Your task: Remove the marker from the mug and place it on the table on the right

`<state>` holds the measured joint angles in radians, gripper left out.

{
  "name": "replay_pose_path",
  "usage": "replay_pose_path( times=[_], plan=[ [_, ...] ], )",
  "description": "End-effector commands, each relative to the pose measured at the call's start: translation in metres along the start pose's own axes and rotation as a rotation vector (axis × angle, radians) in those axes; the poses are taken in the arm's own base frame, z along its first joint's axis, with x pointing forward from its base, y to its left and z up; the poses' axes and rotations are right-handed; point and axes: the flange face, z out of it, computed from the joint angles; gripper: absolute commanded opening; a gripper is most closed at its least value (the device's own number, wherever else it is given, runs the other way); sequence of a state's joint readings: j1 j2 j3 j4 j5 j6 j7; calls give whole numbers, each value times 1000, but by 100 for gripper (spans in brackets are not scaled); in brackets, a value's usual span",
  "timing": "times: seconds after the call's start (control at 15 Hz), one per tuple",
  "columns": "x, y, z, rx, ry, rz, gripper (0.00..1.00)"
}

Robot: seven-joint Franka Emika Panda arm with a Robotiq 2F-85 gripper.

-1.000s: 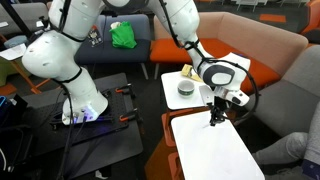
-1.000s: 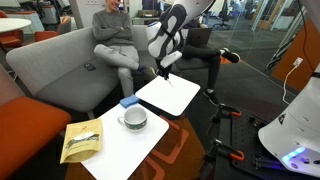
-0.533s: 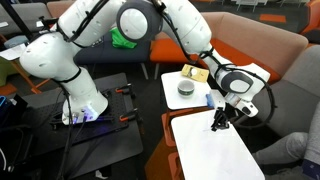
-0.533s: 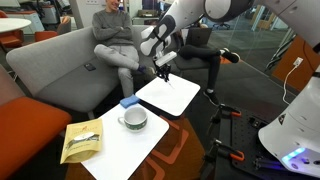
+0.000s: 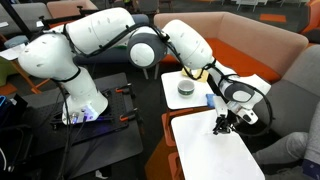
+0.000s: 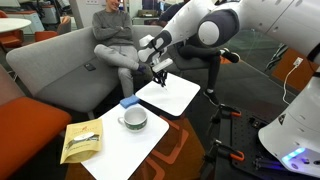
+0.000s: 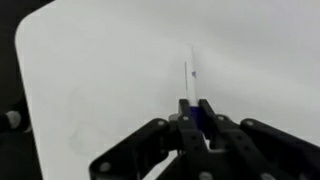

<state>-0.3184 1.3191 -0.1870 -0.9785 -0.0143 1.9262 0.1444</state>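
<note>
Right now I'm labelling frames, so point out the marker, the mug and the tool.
marker (image 7: 197, 115): wrist view, white barrel.
mug (image 6: 133, 125): an exterior view, front wall.
tool (image 5: 220, 125): an exterior view, between fingertips.

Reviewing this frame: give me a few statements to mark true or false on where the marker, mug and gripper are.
1. The marker sits in the mug. False: the gripper is clamped on it, well away from the mug.
2. The gripper hangs over the white table that has no mug on it. True.
3. The mug stands on the same surface as the yellowish flat object. True.
4. The mug lies on its side. False: it stands upright.
</note>
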Motion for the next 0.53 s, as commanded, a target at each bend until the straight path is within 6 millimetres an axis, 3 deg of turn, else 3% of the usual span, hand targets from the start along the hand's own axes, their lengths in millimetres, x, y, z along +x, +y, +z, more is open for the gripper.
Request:
replay_pose_path(
  times=[0.0,0.07,0.47],
  plan=[
    [2,-1,1,0,4,-1,40],
    [1,-1,-1,-12,20,22,41],
    [-13,-5,-45,-83,130,110,85]
  ],
)
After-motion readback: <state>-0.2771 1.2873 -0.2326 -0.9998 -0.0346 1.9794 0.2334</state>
